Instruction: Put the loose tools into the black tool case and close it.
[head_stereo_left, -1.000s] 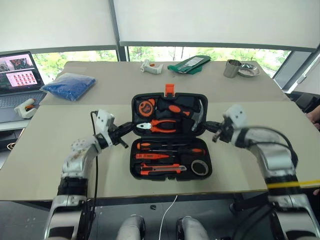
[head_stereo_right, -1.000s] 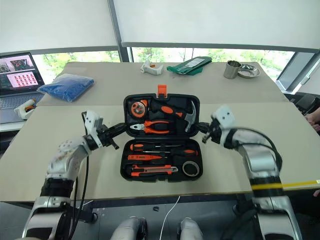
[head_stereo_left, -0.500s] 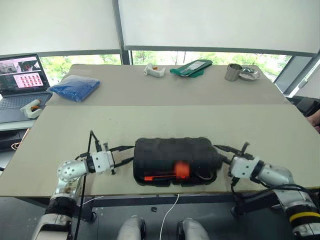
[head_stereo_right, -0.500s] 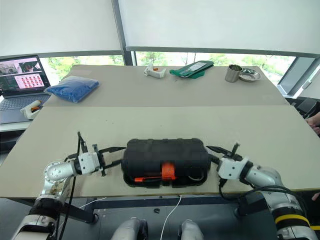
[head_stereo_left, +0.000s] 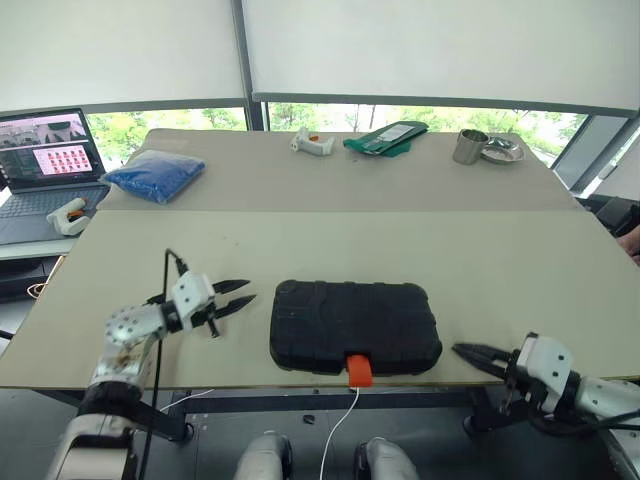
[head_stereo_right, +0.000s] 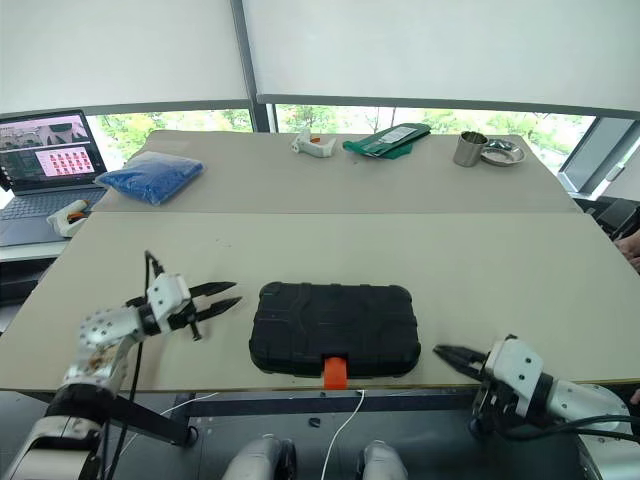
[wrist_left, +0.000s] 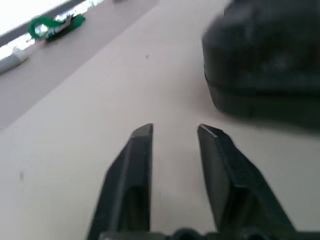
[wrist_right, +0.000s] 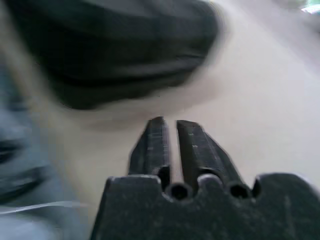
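Black tool case lies shut and flat near the front edge of the table, its orange latch hanging over that edge; from the head views we see our left claw just off its left end, fingers slightly parted and empty. Our right claw sits off the case's right front corner, near the table edge, fingers together, holding nothing. On the far side lie a blue cloth bundle and a steel cup.

From the left wrist, we see both fingers a little apart over bare table, the case ahead.

From the right wrist, our fingers are pressed nearly together, the case blurred beyond.
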